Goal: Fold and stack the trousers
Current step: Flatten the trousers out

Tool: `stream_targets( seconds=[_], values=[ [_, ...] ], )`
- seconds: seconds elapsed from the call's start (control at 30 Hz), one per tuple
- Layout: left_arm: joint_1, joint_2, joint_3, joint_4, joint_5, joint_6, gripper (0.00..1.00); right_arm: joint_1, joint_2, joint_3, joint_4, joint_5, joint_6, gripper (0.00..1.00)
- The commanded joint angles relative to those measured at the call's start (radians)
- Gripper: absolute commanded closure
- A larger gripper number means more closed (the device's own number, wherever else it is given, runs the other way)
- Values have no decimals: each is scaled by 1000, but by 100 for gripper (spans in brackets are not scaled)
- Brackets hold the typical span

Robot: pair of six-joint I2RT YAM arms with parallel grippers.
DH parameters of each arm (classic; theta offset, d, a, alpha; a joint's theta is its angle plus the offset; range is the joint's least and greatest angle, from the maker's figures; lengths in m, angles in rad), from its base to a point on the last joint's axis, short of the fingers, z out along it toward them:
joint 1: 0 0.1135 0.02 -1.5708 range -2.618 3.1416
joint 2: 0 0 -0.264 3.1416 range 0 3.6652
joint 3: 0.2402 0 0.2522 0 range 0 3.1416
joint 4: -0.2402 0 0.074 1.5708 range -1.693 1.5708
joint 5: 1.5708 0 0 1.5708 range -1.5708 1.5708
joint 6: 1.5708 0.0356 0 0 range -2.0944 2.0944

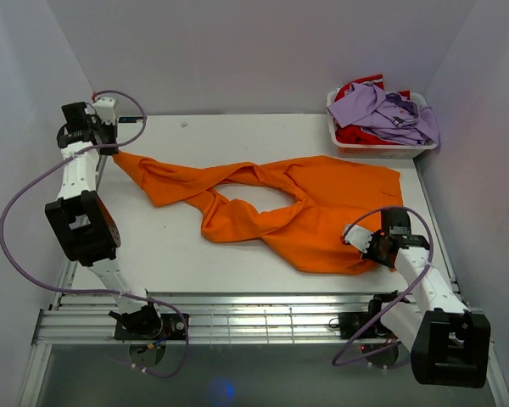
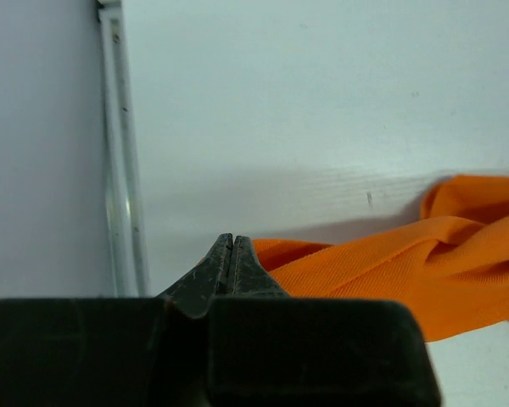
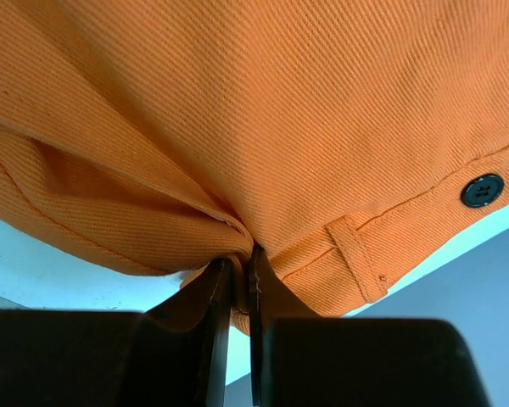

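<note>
The orange trousers [image 1: 305, 203] lie across the table [image 1: 237, 136], the waist at the right and the two legs twisted over each other toward the left. My left gripper [image 1: 112, 147] is at the far left edge, shut at the tip of one leg end, which runs taut to it. In the left wrist view the fingers [image 2: 231, 240] are pressed together with the orange cloth [image 2: 407, 271] coming out beside them. My right gripper [image 1: 355, 240] is shut on the waistband; the right wrist view shows cloth [image 3: 280, 110] pinched between the fingers [image 3: 240, 259], next to a belt loop [image 3: 356, 259] and a dark button [image 3: 481, 191].
A white basket [image 1: 373, 151] stands at the back right corner, holding a lilac shirt [image 1: 390, 114] over a red garment [image 1: 356, 134]. White walls close the table on three sides. A metal rail [image 2: 119, 170] runs along the table's left edge.
</note>
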Motion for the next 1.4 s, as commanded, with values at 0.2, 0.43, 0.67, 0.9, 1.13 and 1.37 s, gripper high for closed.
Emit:
stream_targets(
  seconds=[0.2, 0.43, 0.67, 0.9, 1.13, 1.37],
  values=[
    [7, 51, 162, -4, 28, 28, 65, -79, 41, 24, -27, -33, -141, 92],
    [-3, -157, -161, -81, 220, 263, 14, -79, 78, 62, -33, -67, -92, 92],
    [-27, -230, -389, -47, 219, 334, 14, -79, 116, 93, -48, -79, -72, 92],
    [-104, -101, -415, 92, 102, 236, 15, -79, 138, 101, -45, -79, -57, 92],
    [-141, 19, -332, 220, -106, 154, 51, -79, 136, 101, -44, -76, -63, 92],
    [-135, 74, -15, 255, -257, 309, 100, -99, 146, 93, -39, -67, -90, 92]
  ],
)
